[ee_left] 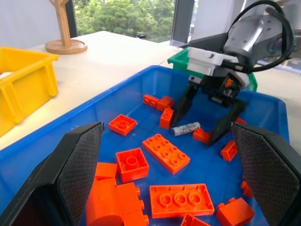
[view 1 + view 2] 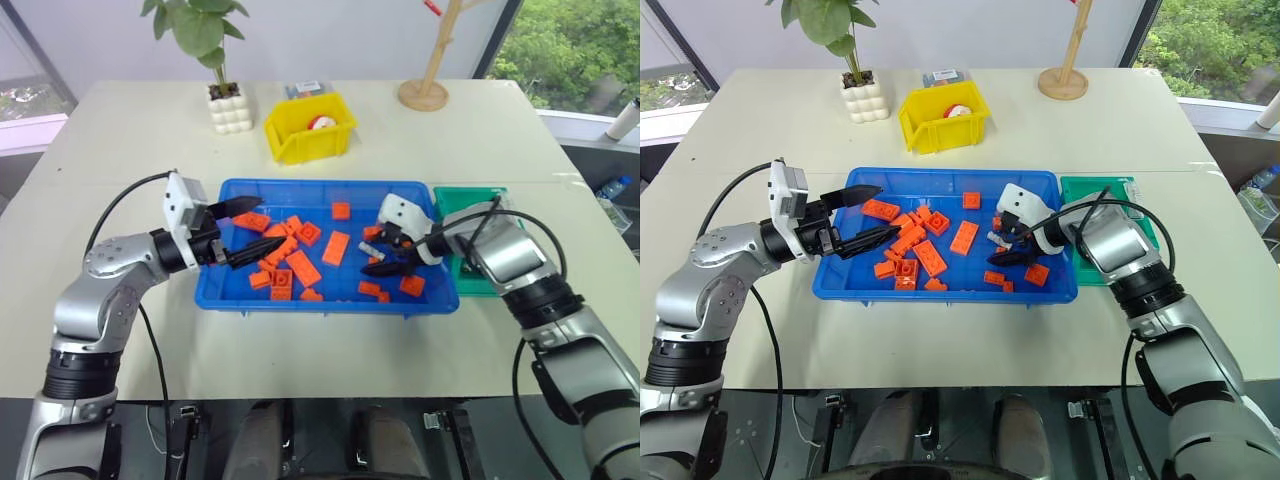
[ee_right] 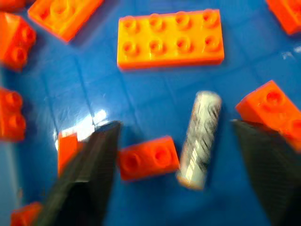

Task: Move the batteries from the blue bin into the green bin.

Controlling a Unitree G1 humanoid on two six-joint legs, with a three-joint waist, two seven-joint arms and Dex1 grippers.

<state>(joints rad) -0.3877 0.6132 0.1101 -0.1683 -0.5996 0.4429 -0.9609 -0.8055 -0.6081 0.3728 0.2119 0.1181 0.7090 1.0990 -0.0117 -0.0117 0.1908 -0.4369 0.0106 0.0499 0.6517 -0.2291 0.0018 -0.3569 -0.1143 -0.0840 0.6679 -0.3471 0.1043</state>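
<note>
Orange bricks [image 1: 166, 152] crowd the blue bin [image 2: 228, 297], one lying just beside the battery [image 3: 200, 140]. Bare blue floor lies on the battery's other side, and the green bin [image 2: 474, 282] beyond the rim is partly covered by my right arm.

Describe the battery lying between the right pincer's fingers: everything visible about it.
The battery is a small silvery-grey cylinder with dark printing on its wrap, metallic-looking. It lies flat on its side on the floor of the blue bin, among orange bricks, one small brick lying close beside it, possibly touching. The right pincer straddles it with fingers apart; neither finger touches it yet, so it is not gripped.
</note>
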